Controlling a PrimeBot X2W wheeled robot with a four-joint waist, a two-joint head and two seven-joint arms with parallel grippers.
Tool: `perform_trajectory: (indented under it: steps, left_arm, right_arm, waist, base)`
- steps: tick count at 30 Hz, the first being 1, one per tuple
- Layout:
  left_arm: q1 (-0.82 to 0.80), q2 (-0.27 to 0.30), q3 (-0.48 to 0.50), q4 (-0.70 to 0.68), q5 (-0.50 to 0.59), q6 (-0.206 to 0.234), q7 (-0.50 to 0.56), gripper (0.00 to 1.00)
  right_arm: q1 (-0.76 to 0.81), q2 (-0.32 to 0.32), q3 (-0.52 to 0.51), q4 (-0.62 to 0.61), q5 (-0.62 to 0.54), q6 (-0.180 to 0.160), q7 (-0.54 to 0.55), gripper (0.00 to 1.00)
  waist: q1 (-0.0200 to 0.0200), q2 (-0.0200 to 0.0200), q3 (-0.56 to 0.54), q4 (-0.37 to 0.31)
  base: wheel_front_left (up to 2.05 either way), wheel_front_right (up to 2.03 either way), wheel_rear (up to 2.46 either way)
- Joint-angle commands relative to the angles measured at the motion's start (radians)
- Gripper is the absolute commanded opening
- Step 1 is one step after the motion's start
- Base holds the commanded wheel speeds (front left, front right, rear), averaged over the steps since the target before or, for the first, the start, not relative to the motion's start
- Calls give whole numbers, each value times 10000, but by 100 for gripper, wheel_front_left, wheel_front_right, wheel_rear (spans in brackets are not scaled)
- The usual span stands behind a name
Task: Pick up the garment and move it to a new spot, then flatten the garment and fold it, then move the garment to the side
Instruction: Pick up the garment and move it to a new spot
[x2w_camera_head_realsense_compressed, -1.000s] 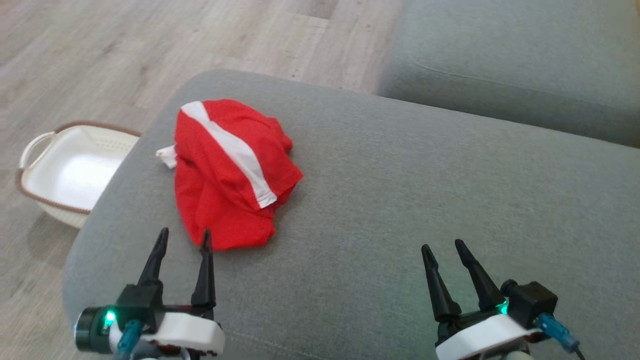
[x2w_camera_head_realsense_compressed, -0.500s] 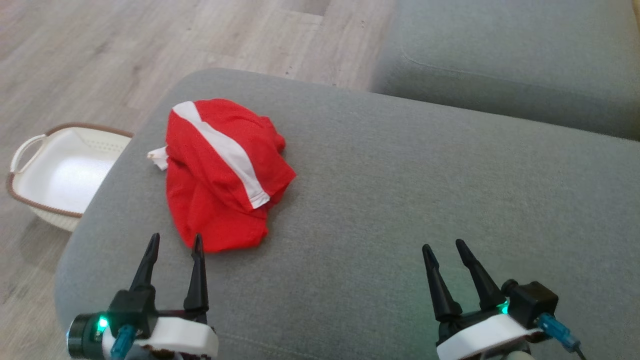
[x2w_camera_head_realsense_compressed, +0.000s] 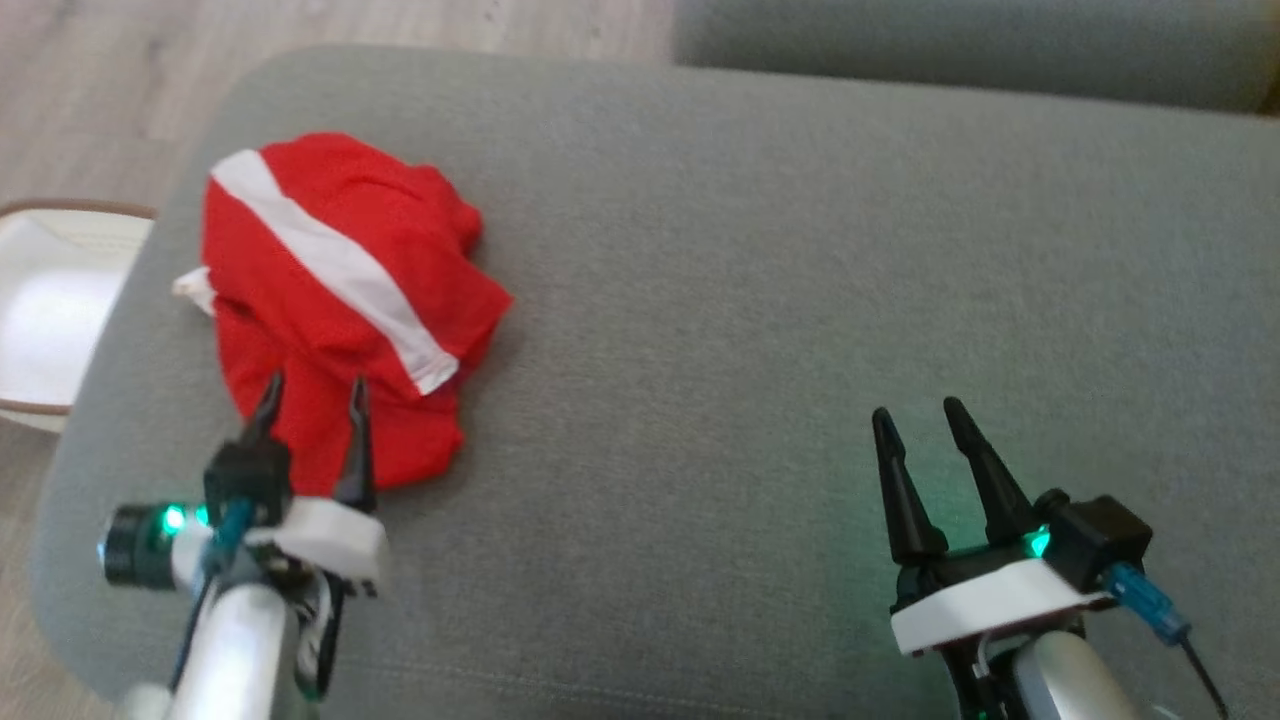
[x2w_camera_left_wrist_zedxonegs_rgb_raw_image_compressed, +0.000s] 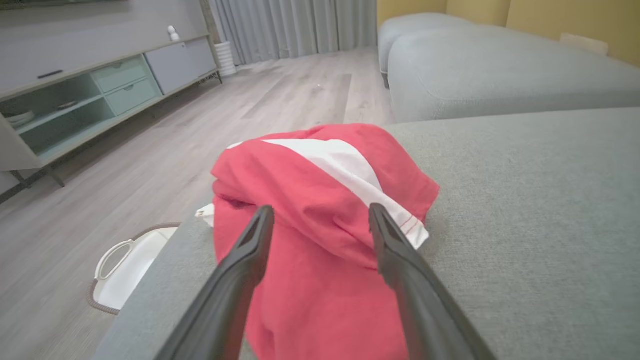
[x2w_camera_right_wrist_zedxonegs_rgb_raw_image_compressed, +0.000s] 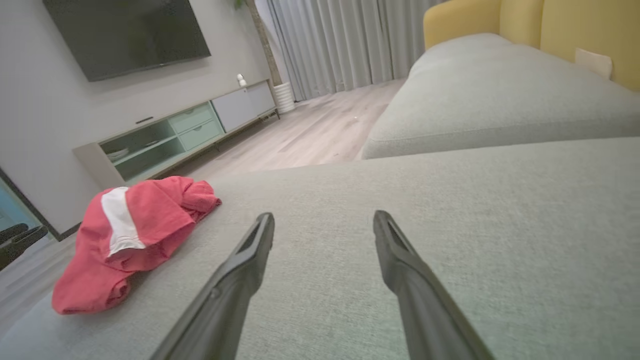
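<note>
The garment (x2w_camera_head_realsense_compressed: 330, 300) is a crumpled red piece with a white stripe, lying bunched on the left part of the grey sofa cushion (x2w_camera_head_realsense_compressed: 750, 300). My left gripper (x2w_camera_head_realsense_compressed: 312, 390) stands open over the garment's near edge, fingers apart with nothing between them. In the left wrist view the garment (x2w_camera_left_wrist_zedxonegs_rgb_raw_image_compressed: 320, 200) lies just beyond the fingertips of the left gripper (x2w_camera_left_wrist_zedxonegs_rgb_raw_image_compressed: 320, 212). Far to the right, my right gripper (x2w_camera_head_realsense_compressed: 915, 415) hovers open over bare cushion. The right wrist view shows the garment (x2w_camera_right_wrist_zedxonegs_rgb_raw_image_compressed: 135, 235) at the left and the right gripper (x2w_camera_right_wrist_zedxonegs_rgb_raw_image_compressed: 322, 217) open.
A white basket (x2w_camera_head_realsense_compressed: 45, 310) with a brown rim stands on the wood floor just left of the cushion's edge. A second grey cushion (x2w_camera_head_realsense_compressed: 950, 50) lies beyond. A low TV cabinet (x2w_camera_left_wrist_zedxonegs_rgb_raw_image_compressed: 90, 95) stands across the floor.
The head camera has tilted and shifted, so the whole scene slid up and left. My left gripper has advanced onto the garment's near edge; the right gripper has also moved.
</note>
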Motion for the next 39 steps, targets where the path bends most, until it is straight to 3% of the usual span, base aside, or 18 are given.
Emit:
perform_trajectory:
  steps: [1,8,19,20,21,22,29,39]
  left_arm:
    - [-785,344,370,164,101,-54,-124,100]
    - [-2397,820,285,2003,112,-435,-78,100]
    - [-3758,1214,146,3624,126,-621,66,100]
    - [-3817,1221,132,3724,109,-639,54,79]
    - [-3864,1219,132,3813,72,-660,39,15]
    - [-3905,1207,138,3859,32,-665,16,0]
    - [-3595,1049,63,3157,-75,-469,-112,0]
    - [-2385,648,-312,-788,-108,-224,-122,0]
  right_arm:
    - [-387,-64,204,-320,-68,-7,-118,100]
    - [-677,-64,185,-381,-66,-7,-118,100]
    - [-1040,-64,203,-426,-53,-7,-118,100]
    - [-1054,-64,202,-416,-45,-7,-118,100]
    - [-1062,-64,201,-399,-35,-7,-118,100]
    - [-1060,-64,205,-373,-23,-7,-118,100]
    - [-1018,-64,317,-183,88,-7,-118,100]
    - [-680,-64,363,-55,298,-7,-118,100]
  waist:
    - [-1,0,481,-453]
    - [-1,0,1051,-871]
    - [-1,0,1608,-1119]
    - [-1,0,1614,-1127]
    - [-1,0,1603,-1134]
    - [-1,0,1561,-1140]
    - [-1,0,976,-1251]
    - [-1,0,-2,-1496]
  base:
    - [0,0,0]
    - [0,0,0]
    - [0,0,0]
    - [0,0,0]
    - [0,0,0]
    - [0,0,0]
    - [0,0,0]
    - [0,0,0]
